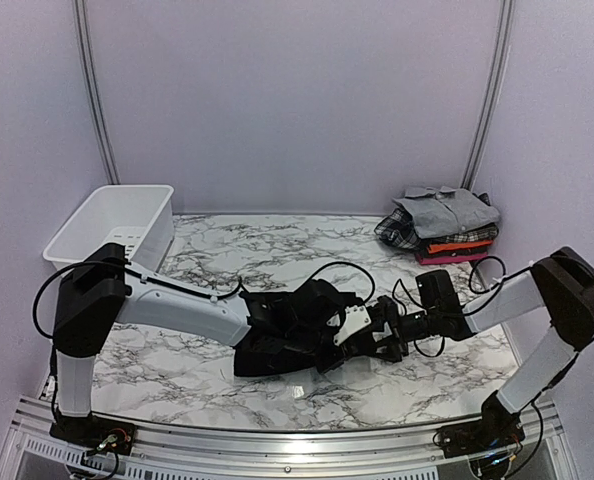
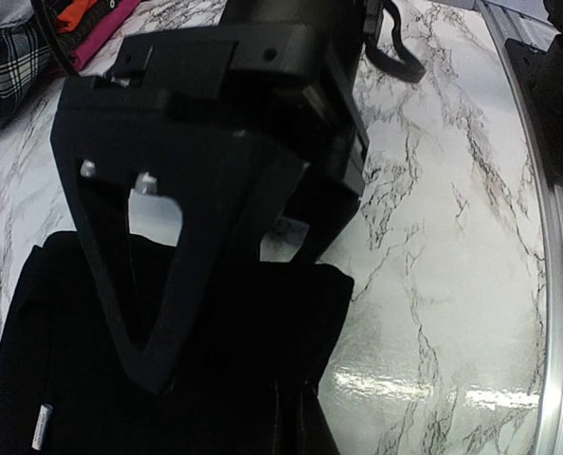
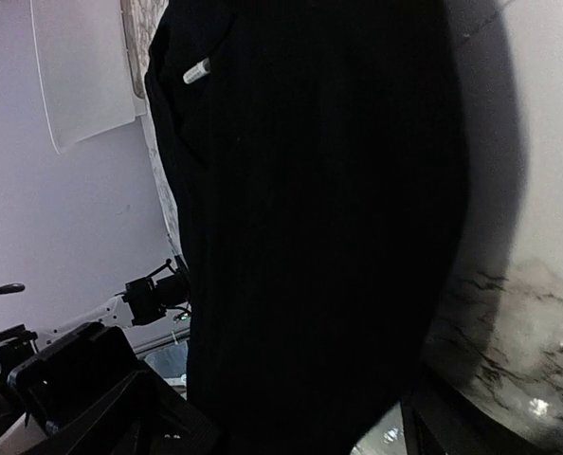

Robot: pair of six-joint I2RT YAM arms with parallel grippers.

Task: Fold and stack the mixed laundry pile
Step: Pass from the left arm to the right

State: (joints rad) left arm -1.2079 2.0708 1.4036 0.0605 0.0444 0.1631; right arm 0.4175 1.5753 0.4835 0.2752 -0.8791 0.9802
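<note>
We see the marble counter (image 1: 177, 375) with the black cloth (image 1: 277, 345) bunched at its middle, towards the front. The white basket (image 1: 117, 225) sits at the rear left. A folded stack (image 1: 442, 235) with a grey shirt (image 1: 447, 208) on top lies at the rear right, well apart from the cloth. The left fingers (image 2: 158, 370) are pressed together, tips on the cloth; we cannot tell whether they pinch it. The right fingers (image 1: 375, 342) gape wide at the cloth's right edge, not closed on it.
</note>
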